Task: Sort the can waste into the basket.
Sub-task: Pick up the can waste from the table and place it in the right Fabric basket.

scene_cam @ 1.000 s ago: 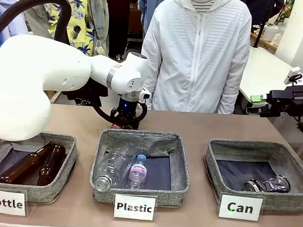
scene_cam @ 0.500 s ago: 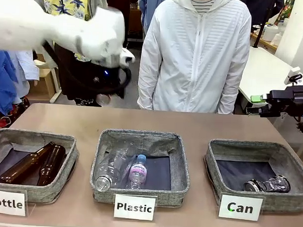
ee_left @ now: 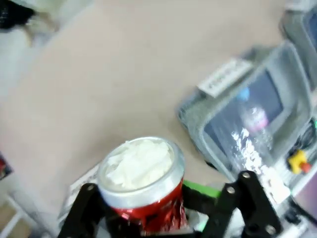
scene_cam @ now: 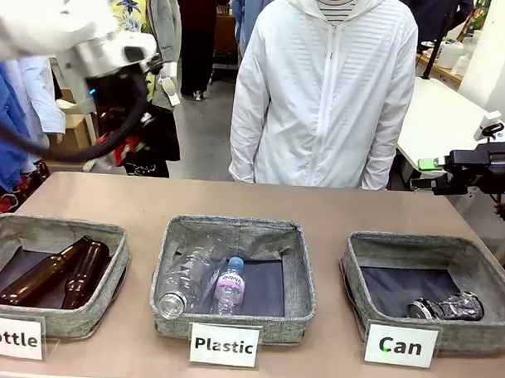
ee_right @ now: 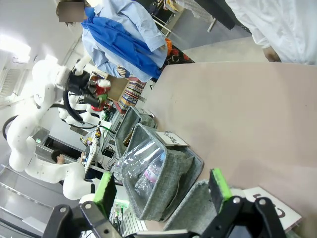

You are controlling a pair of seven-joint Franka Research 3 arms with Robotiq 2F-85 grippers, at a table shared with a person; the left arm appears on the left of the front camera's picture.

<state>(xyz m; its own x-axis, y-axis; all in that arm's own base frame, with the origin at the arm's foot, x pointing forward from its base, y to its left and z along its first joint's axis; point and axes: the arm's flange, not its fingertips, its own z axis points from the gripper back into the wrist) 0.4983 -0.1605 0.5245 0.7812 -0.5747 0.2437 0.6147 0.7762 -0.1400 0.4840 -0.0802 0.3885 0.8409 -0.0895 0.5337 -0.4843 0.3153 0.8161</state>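
**Red can aloft in left claw; Can basket lies across the table**

Red crushed metal, silver-topped: the red can (ee_left: 141, 186) sits clamped between the jaws of the left gripper (ee_left: 163, 208), lid end outward. The right wrist view also catches it, held high off the table's left end (ee_right: 102, 88). The dark silvery can (scene_cam: 446, 308) already lies in the near right corner of the Can basket (scene_cam: 357, 271), at the robot's right.

Risk, as judged: the crumpled wall offers uneven purchase, so the can may twist or slip during a fast swing. The carry must cross the Plastic basket (scene_cam: 303, 274), holding clear bottles (scene_cam: 201, 283), so an early release would drop it into the wrong bin. The Bottle basket (scene_cam: 110, 238) with its brown bottles (scene_cam: 54, 273) sits near the left arm.

The right gripper (ee_right: 161, 196) hangs idle with jaws spread wide, beside the Can basket's far right side; it may crowd the approach. A person (scene_cam: 327, 84) stands at the far edge, not reaching in.
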